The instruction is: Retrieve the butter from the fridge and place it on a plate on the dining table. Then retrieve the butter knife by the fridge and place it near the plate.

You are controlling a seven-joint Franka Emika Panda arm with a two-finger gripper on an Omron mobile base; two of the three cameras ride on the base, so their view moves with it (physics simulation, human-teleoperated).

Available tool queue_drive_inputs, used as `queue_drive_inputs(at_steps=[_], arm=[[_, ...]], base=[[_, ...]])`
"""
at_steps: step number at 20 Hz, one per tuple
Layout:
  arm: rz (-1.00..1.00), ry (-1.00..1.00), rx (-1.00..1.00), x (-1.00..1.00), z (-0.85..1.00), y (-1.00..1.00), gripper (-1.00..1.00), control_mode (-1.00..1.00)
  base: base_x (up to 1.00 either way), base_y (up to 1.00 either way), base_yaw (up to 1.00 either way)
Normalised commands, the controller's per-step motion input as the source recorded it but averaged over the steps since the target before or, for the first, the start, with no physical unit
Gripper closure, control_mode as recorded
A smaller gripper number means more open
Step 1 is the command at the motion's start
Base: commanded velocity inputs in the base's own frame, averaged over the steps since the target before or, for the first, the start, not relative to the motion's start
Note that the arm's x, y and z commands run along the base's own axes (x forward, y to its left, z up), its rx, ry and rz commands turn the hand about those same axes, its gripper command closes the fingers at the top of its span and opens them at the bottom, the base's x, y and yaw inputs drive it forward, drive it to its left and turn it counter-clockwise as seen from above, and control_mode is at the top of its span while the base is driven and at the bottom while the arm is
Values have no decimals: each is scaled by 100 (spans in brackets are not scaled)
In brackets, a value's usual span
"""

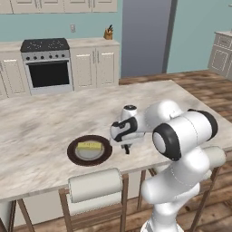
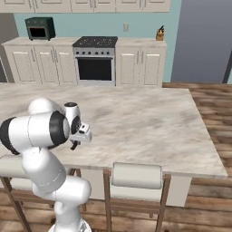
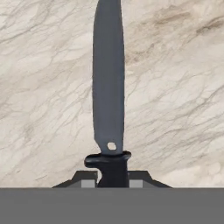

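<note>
Butter knife is clamped in the pincer, jaws tight on the dark handle, blade pointing straight out over the beige marbled dining table. From the left base view the pincer hangs low over the table's near edge, just right of the plate. Butter sits on the plate's grey centre. Whether the knife tip touches the stone, can't tell. A padded chair back sits just under the near table edge. Farther back: oven in the cream cabinets, knife block on the counter, grey fridge beside it.
</note>
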Motion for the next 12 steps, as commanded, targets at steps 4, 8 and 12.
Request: queue_drive_inputs(at_steps=[4, 8, 12], arm=[[0, 2, 0, 19, -23, 3, 100, -100], [0, 0, 0, 12, -12, 4, 100, -100], [0, 0, 0, 0, -2, 0, 100, -100]], base=[[0, 0, 0], [0, 0, 0], [0, 0, 0]])
